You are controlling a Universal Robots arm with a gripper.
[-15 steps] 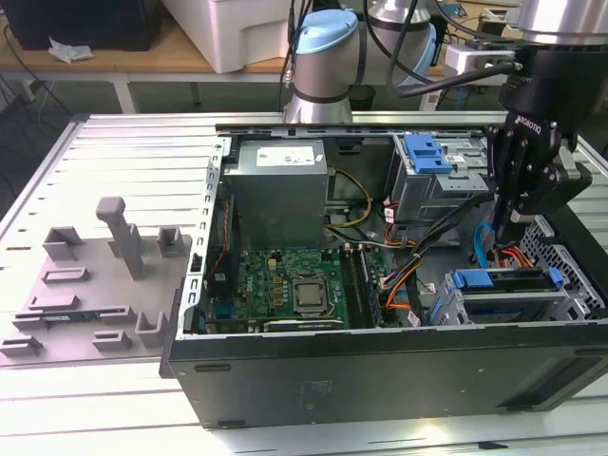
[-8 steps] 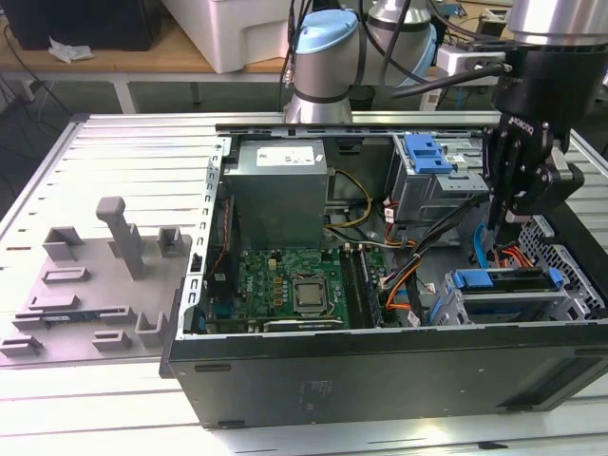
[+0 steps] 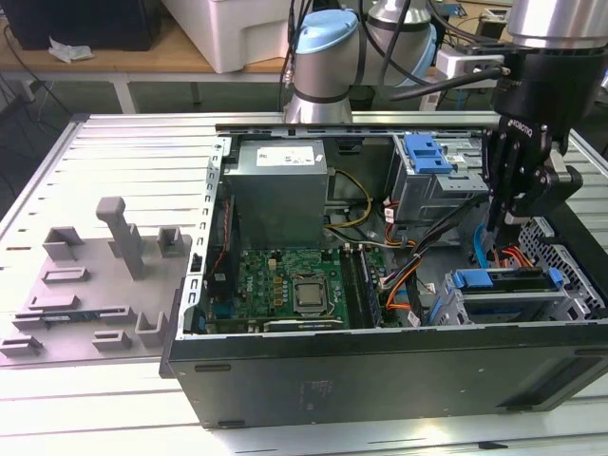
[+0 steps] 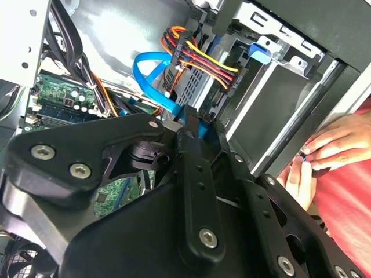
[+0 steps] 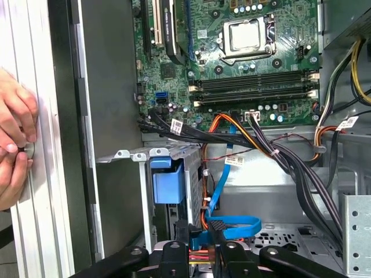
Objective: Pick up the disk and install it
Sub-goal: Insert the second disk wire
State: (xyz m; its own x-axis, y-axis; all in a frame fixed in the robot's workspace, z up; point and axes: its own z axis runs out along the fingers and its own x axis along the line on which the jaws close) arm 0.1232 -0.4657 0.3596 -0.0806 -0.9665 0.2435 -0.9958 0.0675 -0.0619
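The disk (image 3: 503,280) stands on edge inside the grey drive cage (image 3: 508,306) at the front corner of the open computer case, on the exterior view's right. Its blue bracket faces up. In the first wrist view the bracket's blue end (image 5: 168,184) shows in the cage slot. My gripper (image 3: 506,226) hangs just above the cage's far end, at a blue data cable (image 5: 232,223). Its black fingers (image 4: 194,168) lie close together, part shut with the blue cable showing between them. The fingertips (image 5: 174,255) hover over a bundle of red and yellow power wires.
A second drive cage with a blue latch (image 3: 425,152) sits at the back of the case. The motherboard (image 3: 285,280) and loose cables (image 5: 278,156) fill the middle. A person's hands (image 5: 14,145) rest on the table rail beside the case wall. A grey fixture (image 3: 95,285) lies on the exterior view's left.
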